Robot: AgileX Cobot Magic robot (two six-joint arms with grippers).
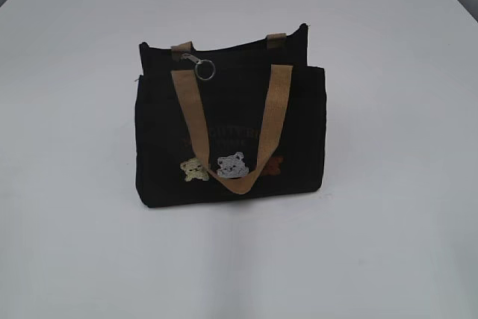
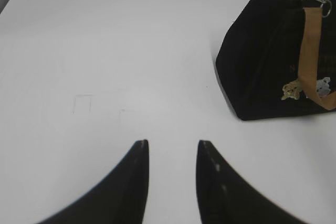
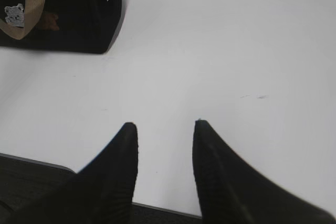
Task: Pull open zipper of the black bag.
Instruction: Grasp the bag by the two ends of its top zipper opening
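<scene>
1. The black bag [image 1: 231,132] stands upright on the white table [image 1: 388,244], near the middle of the exterior view, with its front side turned to the camera.
2. The zipper [image 1: 196,60] runs along the top edge of the bag. Its small silver pull lies near the left end of this edge, and a round key ring [image 1: 206,70] hangs from it, just beside the left strap.
3. One tan handle [image 1: 228,128] hangs down over the front in a long loop. Its lowest part lies just below the grey bear patch [image 1: 232,164]. A cream bear patch [image 1: 195,170] is to the left of it and a brown bear patch [image 1: 275,166] is to the right, partly hidden by the strap.
4. Faint lettering shows on the front above the bears, but I cannot read it.
5. The left gripper [image 2: 172,148] is above bare table, well apart from the bag, which is at the upper right of the left wrist view. Its jaws are spread apart and nothing is between them.
6. The right gripper [image 3: 163,129] is near the front table edge, also well apart from the bag, which is at the upper left of its view. Its jaws are parted and empty.
</scene>
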